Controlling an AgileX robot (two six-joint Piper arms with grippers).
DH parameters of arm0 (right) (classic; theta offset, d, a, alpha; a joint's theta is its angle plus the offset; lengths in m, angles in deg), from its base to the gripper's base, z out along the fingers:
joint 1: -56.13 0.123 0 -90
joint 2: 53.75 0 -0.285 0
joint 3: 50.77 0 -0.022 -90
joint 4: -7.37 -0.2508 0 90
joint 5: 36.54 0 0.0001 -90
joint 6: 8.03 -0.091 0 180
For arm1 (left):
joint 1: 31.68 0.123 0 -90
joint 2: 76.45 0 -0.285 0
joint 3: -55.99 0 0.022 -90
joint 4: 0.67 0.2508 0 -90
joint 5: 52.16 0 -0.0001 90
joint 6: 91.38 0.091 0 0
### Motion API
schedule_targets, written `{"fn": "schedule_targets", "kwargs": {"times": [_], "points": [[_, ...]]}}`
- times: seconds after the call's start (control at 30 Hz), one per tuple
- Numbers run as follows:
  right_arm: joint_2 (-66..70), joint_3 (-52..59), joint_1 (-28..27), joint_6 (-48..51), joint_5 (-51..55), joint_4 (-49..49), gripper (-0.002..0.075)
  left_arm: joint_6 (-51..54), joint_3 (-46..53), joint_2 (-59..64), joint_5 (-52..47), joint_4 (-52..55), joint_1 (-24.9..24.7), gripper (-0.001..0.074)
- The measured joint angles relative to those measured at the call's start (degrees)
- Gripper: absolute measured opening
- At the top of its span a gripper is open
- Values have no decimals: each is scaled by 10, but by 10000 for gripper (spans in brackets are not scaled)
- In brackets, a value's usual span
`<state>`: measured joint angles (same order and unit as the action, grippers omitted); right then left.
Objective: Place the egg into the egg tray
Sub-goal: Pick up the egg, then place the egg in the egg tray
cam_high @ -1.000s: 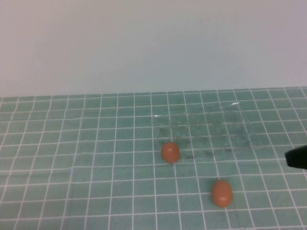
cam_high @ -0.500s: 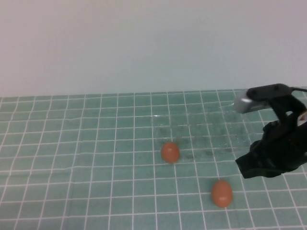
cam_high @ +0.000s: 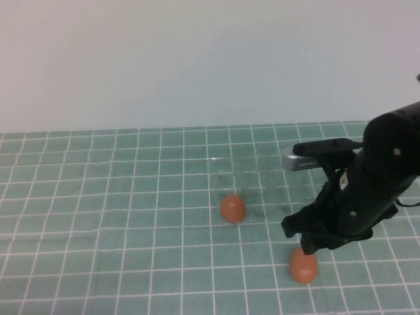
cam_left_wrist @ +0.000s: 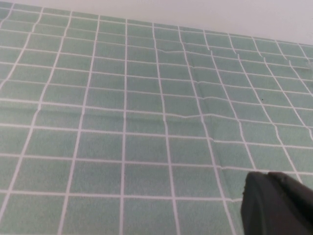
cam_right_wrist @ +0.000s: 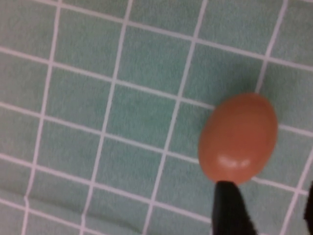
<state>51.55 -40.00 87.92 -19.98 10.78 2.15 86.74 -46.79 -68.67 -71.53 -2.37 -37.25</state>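
Note:
Two alike orange-brown eggs lie on the green grid mat. One egg (cam_high: 232, 208) is at the near left corner of the clear egg tray (cam_high: 262, 172); I cannot tell if it sits in a cup. The other egg (cam_high: 303, 266) lies on the mat in front of the tray. My right gripper (cam_high: 308, 248) hangs just above this near egg. In the right wrist view the egg (cam_right_wrist: 238, 138) lies just ahead of the open right gripper (cam_right_wrist: 268, 213), one fingertip (cam_right_wrist: 229, 205) close to its shell. My left gripper (cam_left_wrist: 276, 205) shows only as a dark tip over bare mat.
The black right arm (cam_high: 367, 190) covers the tray's right part. The green mat with white grid lines (cam_high: 98, 216) spreads across the table, and a pale wall (cam_high: 197, 59) stands behind it.
My right arm has come in from the right edge, moved left over the tray's right side and dropped to just above the near egg. The eggs have not moved.

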Motion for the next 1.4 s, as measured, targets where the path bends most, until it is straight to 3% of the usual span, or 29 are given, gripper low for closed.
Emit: {"fn": "schedule_targets", "kwargs": {"times": [0.13, 0.33, 0.67, 0.9, 1.07, 1.4], "points": [[41, -20, 0, -6, -6, 0, 426, 0, 0, 0, 0, 0, 0, -1], [94, -32, 0, -8, -18, 0, 463, 0, 0, 0, 0, 0, 0, -1], [140, -33, 0, -9, -40, -1, 465, 0, 0, 0, 0, 0, 0, -1], [140, -34, 0, 13, -46, -1, 358, 0, 0, 0, 0, 0, 0, -1], [124, -34, 0, 33, -49, -1, 353, 0, 0, 0, 0, 0, 0, -1], [25, -34, 0, 135, -190, 6, 353, 0, 0, 0, 0, 0, 0, -1]]}}
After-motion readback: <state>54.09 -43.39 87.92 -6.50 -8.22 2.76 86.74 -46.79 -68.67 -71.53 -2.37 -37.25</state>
